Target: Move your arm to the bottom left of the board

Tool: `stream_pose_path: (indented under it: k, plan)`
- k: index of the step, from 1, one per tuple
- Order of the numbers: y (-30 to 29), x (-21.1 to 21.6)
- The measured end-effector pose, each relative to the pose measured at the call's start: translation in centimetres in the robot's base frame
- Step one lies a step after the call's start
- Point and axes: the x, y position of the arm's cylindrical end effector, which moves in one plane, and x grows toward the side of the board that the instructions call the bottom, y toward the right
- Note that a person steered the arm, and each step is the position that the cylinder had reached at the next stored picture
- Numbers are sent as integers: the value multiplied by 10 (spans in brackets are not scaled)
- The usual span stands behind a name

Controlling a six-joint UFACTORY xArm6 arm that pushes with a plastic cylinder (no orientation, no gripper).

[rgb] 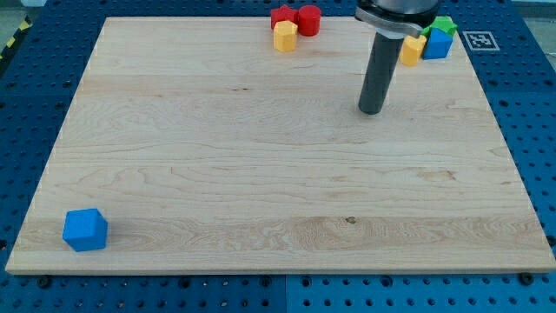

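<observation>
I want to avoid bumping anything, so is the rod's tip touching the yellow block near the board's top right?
Apart. The camera view shows my tip on bare wood, well below the yellow block, with open board between them.

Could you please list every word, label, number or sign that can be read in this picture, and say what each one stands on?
There are no readable words, letters or numbers.
The only sign is a black-and-white square fiducial marker on the blue perforated table, past the top right corner of the light wooden board; it is a pattern, not text.
The coloured blocks and my tip carry no markings.
</observation>
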Motion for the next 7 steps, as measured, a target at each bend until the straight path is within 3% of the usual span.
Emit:
stream_pose_path:
  k: [2, 5, 6, 7]
  plan:
    - [-121, -7]
    - [-368, 1]
    - [-418, 19]
    - [-418, 41]
